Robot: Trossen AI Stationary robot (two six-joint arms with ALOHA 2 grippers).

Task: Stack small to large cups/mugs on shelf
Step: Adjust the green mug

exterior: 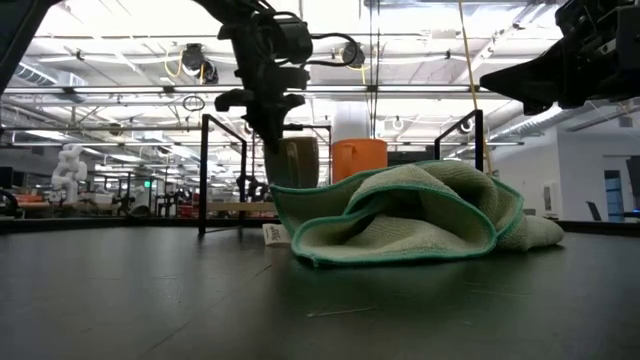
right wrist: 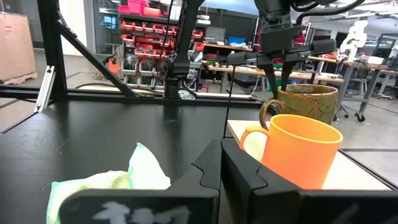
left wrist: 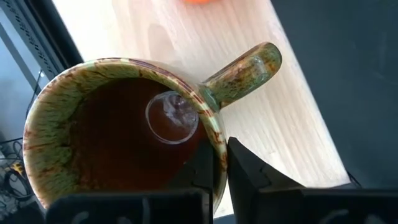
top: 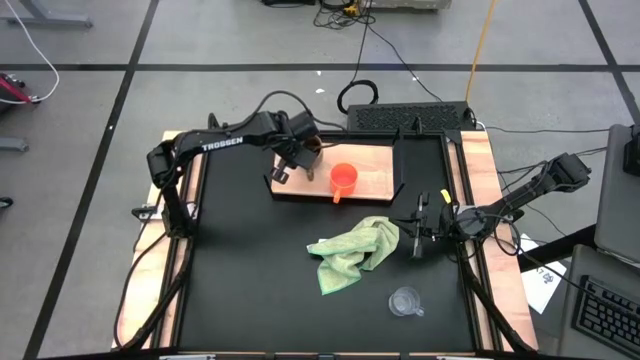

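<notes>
Left tool point(left wrist: 216, 163) pinched on upright brown mug's point(left wrist: 118, 130) rim, handle out toward the shelf's front edge.

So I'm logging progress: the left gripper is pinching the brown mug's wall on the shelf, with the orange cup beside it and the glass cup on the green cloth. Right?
Not quite. The glass cup stands on the bare black tabletop, apart from the green cloth, as the high view shows. The rest holds: the left gripper pinches the brown mug's wall on the shelf, orange cup beside it.
</notes>
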